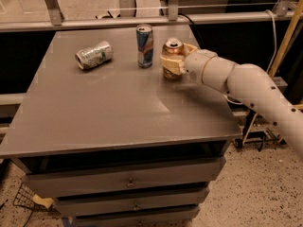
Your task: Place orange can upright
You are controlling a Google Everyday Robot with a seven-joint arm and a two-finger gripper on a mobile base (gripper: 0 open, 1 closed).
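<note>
The orange can (172, 48) stands upright on the grey table (94, 112) at the back right, silver top up. My gripper (173, 62) reaches in from the right on the white arm, and its cream fingers (168, 63) wrap around the can's middle. The can's base appears to rest on the table surface.
A tall slim blue can (144, 46) stands upright just left of the orange can. A green-and-silver can (93, 55) lies on its side at the back left. Metal rails (142, 20) run behind the table. Drawers (128, 181) sit under the tabletop.
</note>
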